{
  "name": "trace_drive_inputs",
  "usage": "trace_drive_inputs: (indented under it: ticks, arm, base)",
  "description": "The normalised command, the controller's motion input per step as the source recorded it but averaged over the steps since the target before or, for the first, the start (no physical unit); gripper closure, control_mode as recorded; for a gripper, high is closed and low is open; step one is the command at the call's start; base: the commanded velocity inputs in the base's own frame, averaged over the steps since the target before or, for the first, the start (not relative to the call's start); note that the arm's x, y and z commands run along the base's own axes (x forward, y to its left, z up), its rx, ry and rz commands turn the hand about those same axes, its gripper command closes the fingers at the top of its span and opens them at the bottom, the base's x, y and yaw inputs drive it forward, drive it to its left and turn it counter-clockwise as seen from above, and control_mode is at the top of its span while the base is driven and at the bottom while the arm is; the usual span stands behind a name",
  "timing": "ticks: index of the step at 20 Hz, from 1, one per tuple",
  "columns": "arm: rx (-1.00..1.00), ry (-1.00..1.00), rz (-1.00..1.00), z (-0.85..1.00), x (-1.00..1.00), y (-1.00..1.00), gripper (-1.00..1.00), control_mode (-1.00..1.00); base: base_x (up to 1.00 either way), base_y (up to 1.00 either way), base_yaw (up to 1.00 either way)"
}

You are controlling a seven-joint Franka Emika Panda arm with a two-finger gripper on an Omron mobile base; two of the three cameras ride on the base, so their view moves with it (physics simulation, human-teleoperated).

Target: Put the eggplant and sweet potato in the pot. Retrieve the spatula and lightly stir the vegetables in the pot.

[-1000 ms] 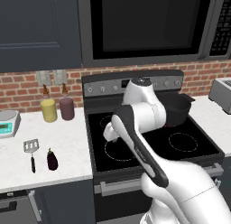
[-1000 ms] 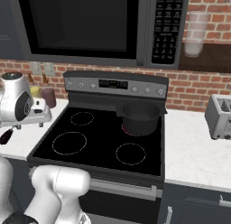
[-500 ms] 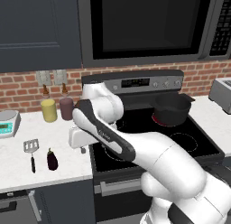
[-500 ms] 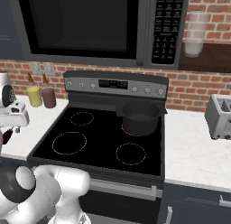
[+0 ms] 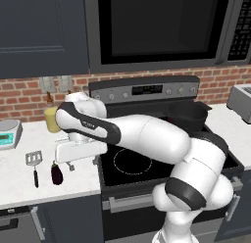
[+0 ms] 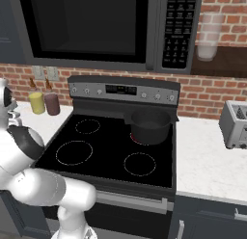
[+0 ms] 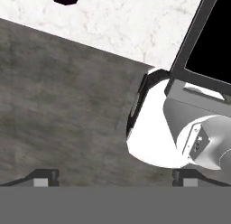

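On the white counter (image 5: 19, 178) left of the stove, the spatula (image 5: 34, 163) lies flat, with the eggplant (image 5: 57, 173) just beside it to the right. The gripper (image 5: 73, 164) hangs near the eggplant at the counter's stove-side edge, jaws spread wide, holding nothing. Farther right, the pot (image 6: 150, 126) sits on the stove's (image 6: 96, 156) back right burner.

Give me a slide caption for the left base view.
Open gripper hovers over the counter beside the eggplant and spatula; pot waits on the stove.
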Motion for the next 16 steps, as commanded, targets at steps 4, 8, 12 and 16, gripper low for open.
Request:
trace_drive_inputs:
  ticks: [4,8,12,16]
  arm:
    - [0.0,-0.01,0.0,-0.41,0.06,0.29,-1.0,-1.0]
    - [0.0,-0.05,0.0,-0.53,0.13,0.43,-1.0,-1.0]
    - [0.0,-0.02,-0.01,-0.37,0.17,0.41,-1.0,-1.0]
    - [0.0,-0.02,-0.02,-0.16,0.26,0.19,-1.0,-1.0]
  base:
    - [0.0,0.0,0.0]
    - [0.0,0.0,0.0]
    - [0.0,0.0,0.0]
    - [0.0,0.0,0.0]
